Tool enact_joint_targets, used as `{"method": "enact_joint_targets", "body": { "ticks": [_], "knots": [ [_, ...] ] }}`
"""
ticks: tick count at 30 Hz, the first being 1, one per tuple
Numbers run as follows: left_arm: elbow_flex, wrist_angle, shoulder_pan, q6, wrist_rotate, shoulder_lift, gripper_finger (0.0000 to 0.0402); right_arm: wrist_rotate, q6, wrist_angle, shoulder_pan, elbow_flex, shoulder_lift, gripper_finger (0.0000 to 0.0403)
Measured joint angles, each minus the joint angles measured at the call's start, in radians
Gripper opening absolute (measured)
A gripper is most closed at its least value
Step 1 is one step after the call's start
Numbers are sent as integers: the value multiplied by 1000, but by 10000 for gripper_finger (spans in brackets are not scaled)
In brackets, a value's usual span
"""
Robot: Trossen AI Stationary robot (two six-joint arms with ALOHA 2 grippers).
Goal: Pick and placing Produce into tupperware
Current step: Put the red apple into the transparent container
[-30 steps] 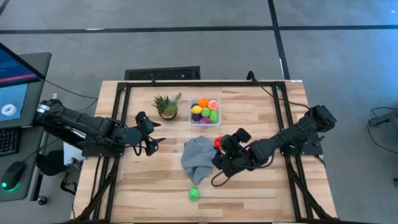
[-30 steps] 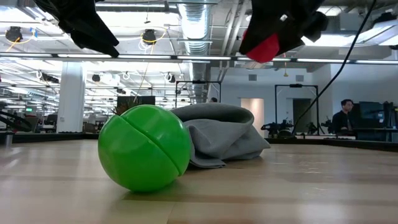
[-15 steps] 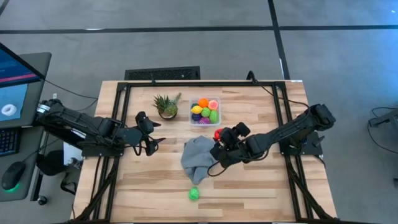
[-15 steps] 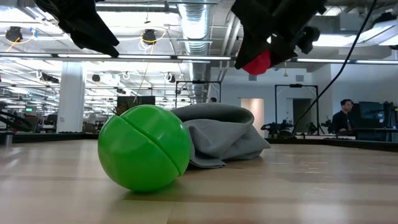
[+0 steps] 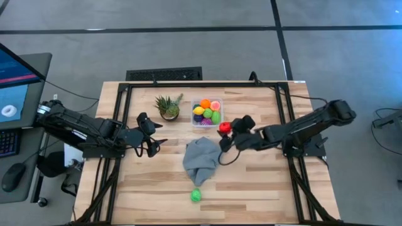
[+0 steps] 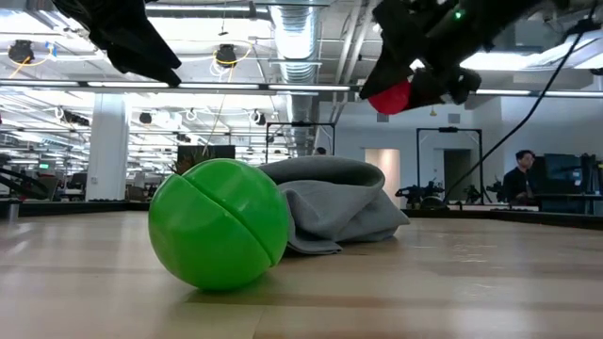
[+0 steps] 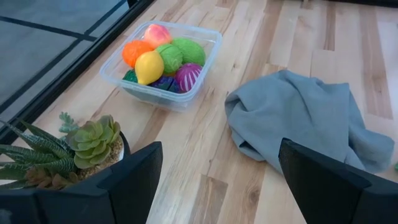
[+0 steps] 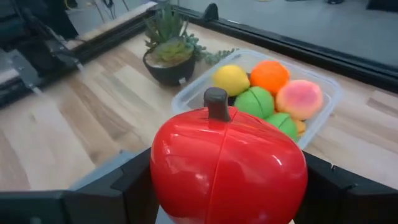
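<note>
The red apple sits clamped between the fingers of the right gripper, raised off the table just beside the tupperware; a second ago it hung nearer the grey cloth. The tupperware holds several pieces, apparently untouched. A green ball lies where it was, near the cloth. The left gripper waits open and empty, unmoved, near the potted plant.

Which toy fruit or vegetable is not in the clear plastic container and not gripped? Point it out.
The green ball-shaped toy lying alone on the wooden table, near the grey cloth. The right gripper holds the red apple.
</note>
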Motion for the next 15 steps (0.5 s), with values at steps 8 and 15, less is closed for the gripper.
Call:
{"method": "enact_joint_targets", "body": {
  "ticks": [8,15],
  "knots": [
    [0,5,0,-27,0,0,311,-116,-110,194,-123,-147,-98,296],
    [0,48,0,-35,-8,0,311,-329,-223,400,-270,-187,-52,296]
  ]
}}
